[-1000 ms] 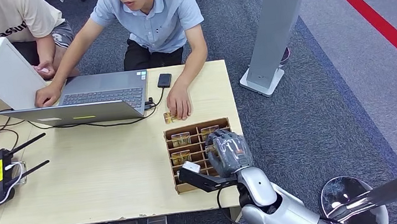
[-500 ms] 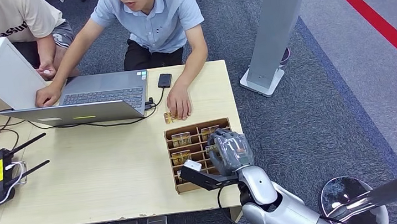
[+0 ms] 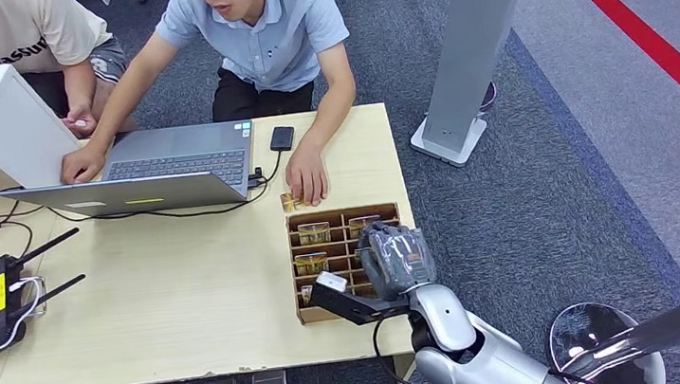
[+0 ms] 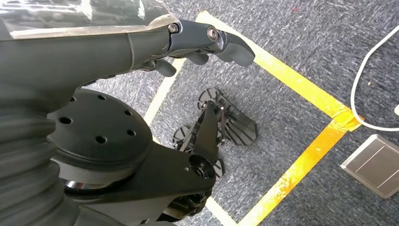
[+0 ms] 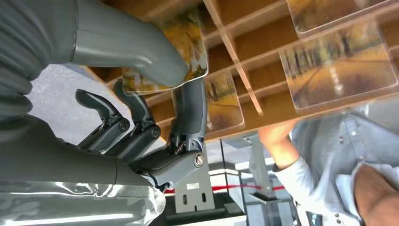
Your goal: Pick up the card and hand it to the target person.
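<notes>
A: Card is sitting in the wooden rack on the table, rt side; right hand is pinching it betw. thumb and a finger.

B: Doing it well?

A: Probably lifting straight up, w/o dragging the rack or snagging neighbouring cards, then passing it to the person in blue.

B: Left hand?

A: Hanging over the floor, fingers curled, holding nothing.

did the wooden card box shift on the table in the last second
Yes. The card box has turned a little and slid slightly away from the robot: it lay skewed to the table edge before and is now square to it, nearer the person's hand.
</notes>
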Controlling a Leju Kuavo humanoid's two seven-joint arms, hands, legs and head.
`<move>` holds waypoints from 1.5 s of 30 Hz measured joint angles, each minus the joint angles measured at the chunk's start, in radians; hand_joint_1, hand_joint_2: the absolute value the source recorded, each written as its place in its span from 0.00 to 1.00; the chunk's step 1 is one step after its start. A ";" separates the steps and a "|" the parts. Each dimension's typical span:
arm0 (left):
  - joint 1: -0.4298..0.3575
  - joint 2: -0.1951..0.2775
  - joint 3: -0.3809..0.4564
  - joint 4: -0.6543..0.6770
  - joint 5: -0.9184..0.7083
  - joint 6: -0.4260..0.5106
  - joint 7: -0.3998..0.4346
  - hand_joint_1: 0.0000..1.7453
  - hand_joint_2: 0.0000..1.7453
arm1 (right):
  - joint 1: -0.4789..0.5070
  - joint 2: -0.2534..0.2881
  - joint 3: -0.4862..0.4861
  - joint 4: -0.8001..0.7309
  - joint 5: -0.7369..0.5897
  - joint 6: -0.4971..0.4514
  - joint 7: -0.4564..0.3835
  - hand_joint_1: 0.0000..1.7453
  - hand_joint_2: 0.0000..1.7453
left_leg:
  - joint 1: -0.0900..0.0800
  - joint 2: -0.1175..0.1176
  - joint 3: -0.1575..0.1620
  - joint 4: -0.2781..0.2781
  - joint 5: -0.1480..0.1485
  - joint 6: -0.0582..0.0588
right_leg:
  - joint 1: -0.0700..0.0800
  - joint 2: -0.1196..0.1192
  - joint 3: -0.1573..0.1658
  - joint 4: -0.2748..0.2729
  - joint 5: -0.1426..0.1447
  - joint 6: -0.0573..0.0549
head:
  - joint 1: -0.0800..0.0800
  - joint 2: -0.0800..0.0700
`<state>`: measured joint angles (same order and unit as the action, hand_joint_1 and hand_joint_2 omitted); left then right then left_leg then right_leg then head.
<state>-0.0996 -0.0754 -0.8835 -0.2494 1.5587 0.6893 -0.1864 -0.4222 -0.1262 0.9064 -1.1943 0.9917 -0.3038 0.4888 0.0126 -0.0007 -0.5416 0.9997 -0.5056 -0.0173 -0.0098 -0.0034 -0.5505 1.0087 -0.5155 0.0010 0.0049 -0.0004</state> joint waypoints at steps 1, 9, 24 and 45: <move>0.000 0.001 0.000 0.000 0.000 -0.002 0.000 0.00 1.00 | 0.001 -0.001 -0.001 0.000 0.002 -0.002 0.001 1.00 1.00 | 0.000 0.000 0.000 0.000 0.000 0.000 | 0.000 0.000 0.000 0.000 0.000 0.000 | 0.000 0.000; 0.001 0.003 0.000 0.000 0.000 -0.010 -0.003 0.00 1.00 | 0.006 -0.010 -0.010 -0.002 0.013 -0.023 -0.006 1.00 1.00 | 0.000 0.000 0.000 0.000 0.000 0.000 | 0.000 0.000 0.000 0.000 0.000 0.000 | 0.000 0.000; 0.001 0.003 0.000 0.000 0.000 -0.010 -0.017 0.00 1.00 | 0.006 -0.027 -0.026 -0.063 0.049 -0.098 -0.036 1.00 1.00 | 0.000 0.000 -0.001 0.000 0.000 0.000 | 0.000 0.000 -0.001 0.000 0.000 0.000 | 0.000 0.000; 0.002 0.003 0.000 0.000 0.000 -0.008 -0.002 0.00 1.00 | -0.083 -0.054 -0.047 -0.305 0.109 -0.137 -0.015 1.00 1.00 | 0.000 0.000 -0.001 0.000 0.000 0.000 | 0.000 0.000 0.000 0.000 0.000 0.000 | 0.000 0.000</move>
<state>-0.0979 -0.0725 -0.8837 -0.2495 1.5587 0.6817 -0.1880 -0.5055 -0.1805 0.8591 -1.4995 1.1007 -0.4404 0.4741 0.0127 -0.0007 -0.5426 0.9997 -0.5055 -0.0173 -0.0098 -0.0033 -0.5509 1.0088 -0.5154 0.0009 0.0044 -0.0004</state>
